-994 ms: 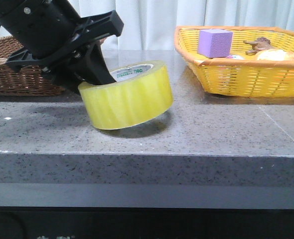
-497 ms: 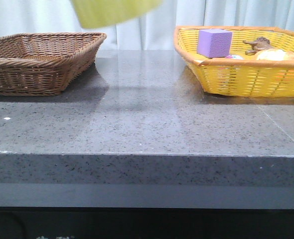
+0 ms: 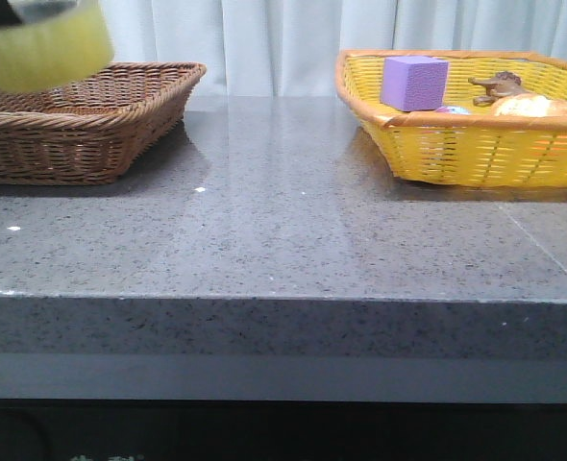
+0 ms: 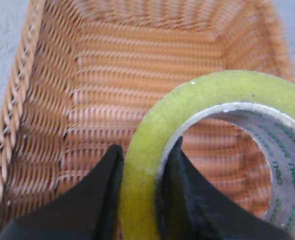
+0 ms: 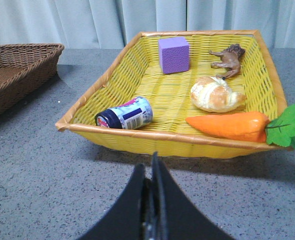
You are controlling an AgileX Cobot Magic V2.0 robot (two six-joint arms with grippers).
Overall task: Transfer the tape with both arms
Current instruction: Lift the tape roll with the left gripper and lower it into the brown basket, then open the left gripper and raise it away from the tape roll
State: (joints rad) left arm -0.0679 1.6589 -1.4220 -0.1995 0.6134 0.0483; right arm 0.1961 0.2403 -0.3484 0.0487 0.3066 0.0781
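Observation:
The yellow tape roll (image 3: 45, 48) hangs in the air at the top left of the front view, above the brown wicker basket (image 3: 82, 120). In the left wrist view my left gripper (image 4: 143, 165) is shut on the tape (image 4: 207, 105): one black finger is outside the yellow wall, the other inside the white core with green lettering. The brown basket's floor (image 4: 132, 85) lies below it. My right gripper (image 5: 151, 175) is shut and empty, high over the grey table in front of the yellow basket (image 5: 152, 137). It does not show in the front view.
The yellow basket (image 3: 476, 144) stands at the back right and holds a purple cube (image 3: 414, 83), a toy lion (image 5: 228, 59), a bread roll (image 5: 216, 94), a carrot (image 5: 232, 125) and a small can (image 5: 125, 114). Curtains hang behind the grey stone table (image 3: 283, 240).
My left gripper lifted the tape off the table, rose out of the top of the view, then carried it left to above the brown basket.

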